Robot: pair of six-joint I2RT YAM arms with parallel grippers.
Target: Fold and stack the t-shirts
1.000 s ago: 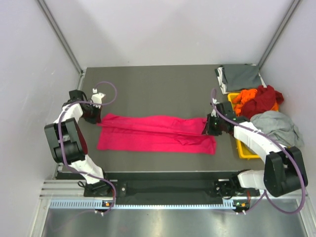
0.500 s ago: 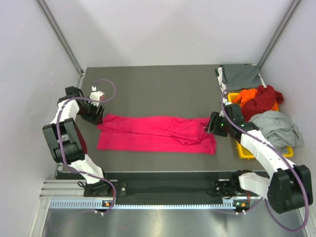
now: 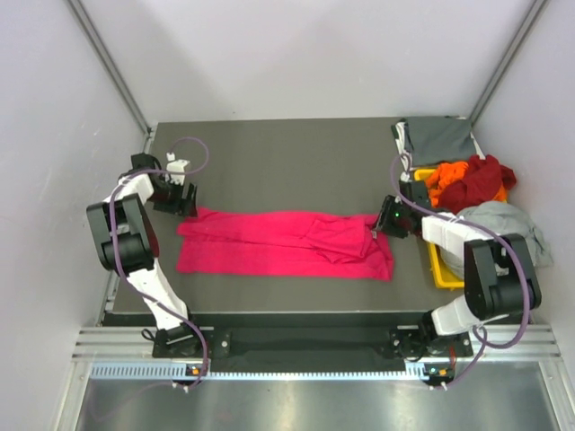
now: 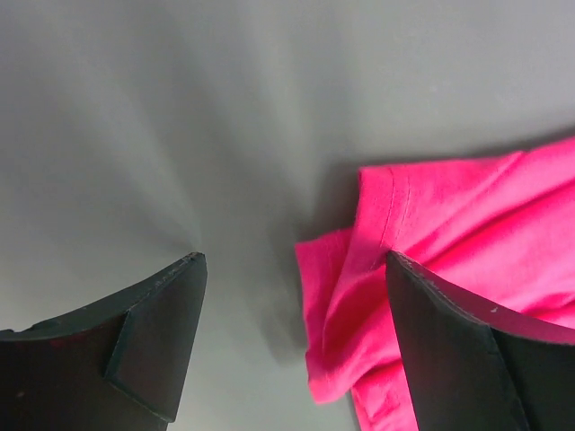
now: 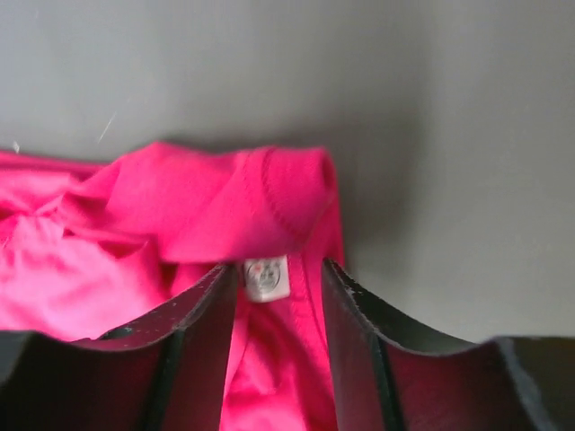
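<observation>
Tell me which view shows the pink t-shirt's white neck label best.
The right wrist view: the label sits close up between the fingers of the right gripper. The top external view shows the whole pink t-shirt, its label too small to make out; the left wrist view shows only its other end.

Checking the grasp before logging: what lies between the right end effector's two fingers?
The right wrist view shows the pink t-shirt there: its neck edge with the white label sits in the gap between the fingers of the right end effector.
</observation>
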